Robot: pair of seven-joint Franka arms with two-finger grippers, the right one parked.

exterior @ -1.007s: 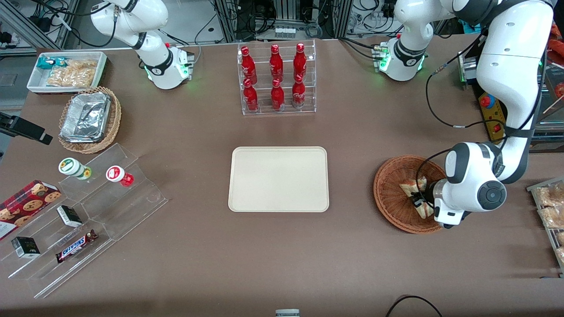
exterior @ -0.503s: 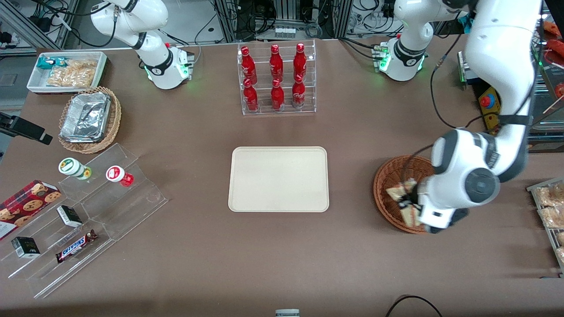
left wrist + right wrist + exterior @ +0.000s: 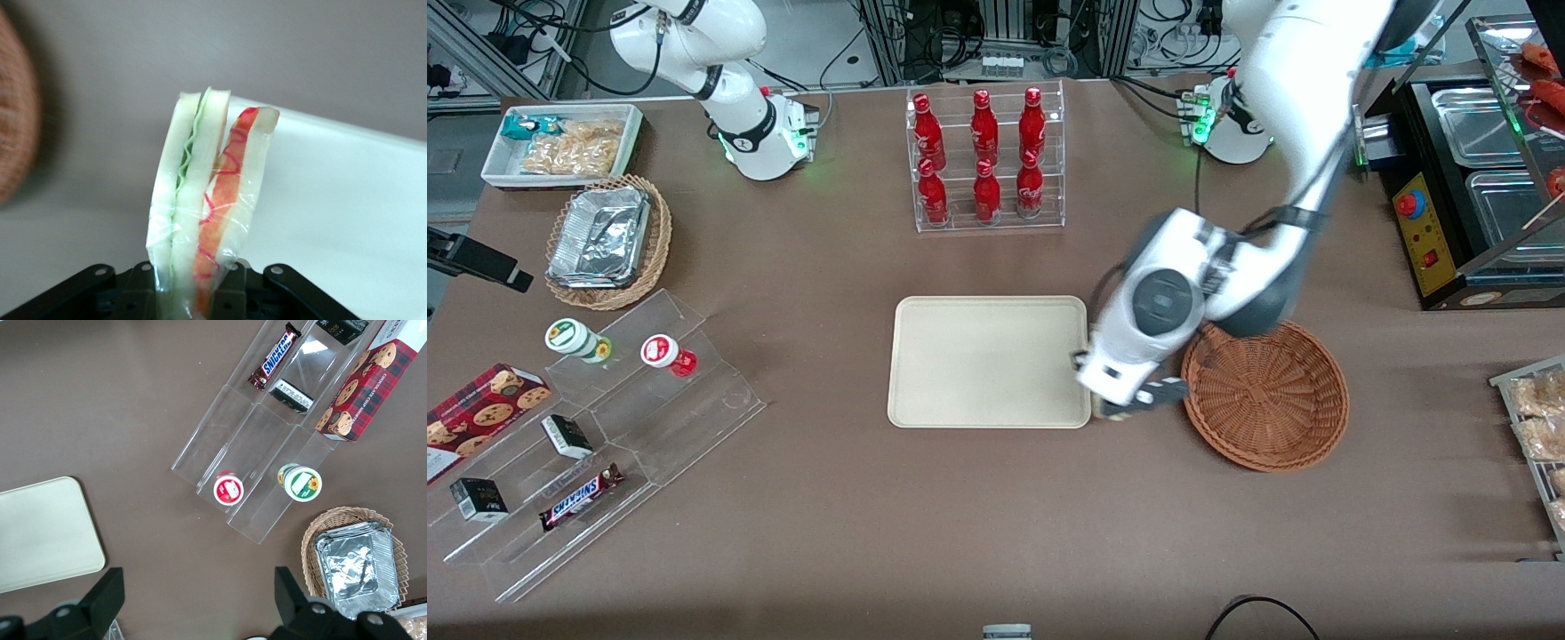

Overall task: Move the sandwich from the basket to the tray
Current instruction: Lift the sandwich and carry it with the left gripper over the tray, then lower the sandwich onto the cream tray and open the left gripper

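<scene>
Sandwich (image 3: pixel 200 207), wrapped in clear film, stands upright with its lower end clamped between the fingers of the gripper (image 3: pixel 193 293); green filling shows in one layer, red-orange in the other. In the front view, the gripper (image 3: pixel 1129 400) hangs at the frame's centre, over the edge of the cream tray (image 3: pixel 987 360) that faces the brown wicker basket (image 3: pixel 1267 396). The sandwich is hidden there by the arm. The basket holds nothing.
</scene>
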